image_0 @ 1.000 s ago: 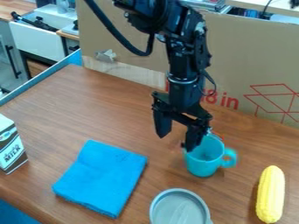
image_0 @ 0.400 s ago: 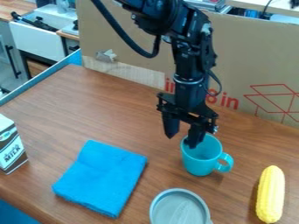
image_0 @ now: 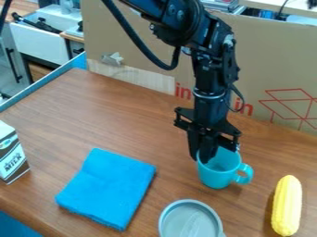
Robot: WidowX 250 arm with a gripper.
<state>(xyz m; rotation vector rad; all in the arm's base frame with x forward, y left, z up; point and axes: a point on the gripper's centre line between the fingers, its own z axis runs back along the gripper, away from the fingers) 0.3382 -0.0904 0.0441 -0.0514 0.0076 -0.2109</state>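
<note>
The black gripper [image_0: 200, 157] hangs at the right of centre and is shut on the left side of the rim of a turquoise mug [image_0: 221, 175]. One finger is outside the mug's wall and the other dips inside the opening. The mug is upright, its handle pointing right. To its left lies a folded blue cloth [image_0: 109, 187], and a grey round lid or dish [image_0: 190, 223] is at the front edge of the view. A yellow corn cob [image_0: 287, 206] rests to the right of the mug.
A milk carton [image_0: 10, 153] stands at the left edge of the wooden table [image_0: 102, 109]. Behind the arm, a large cardboard panel [image_0: 272, 60] runs along the table's back side. A blue rail [image_0: 43, 82] borders the back left.
The gripper's fingers have come together at the mug's rim. Since the middle frame, gripper and mug have shifted slightly right, and the mug sits a little lower in the view.
</note>
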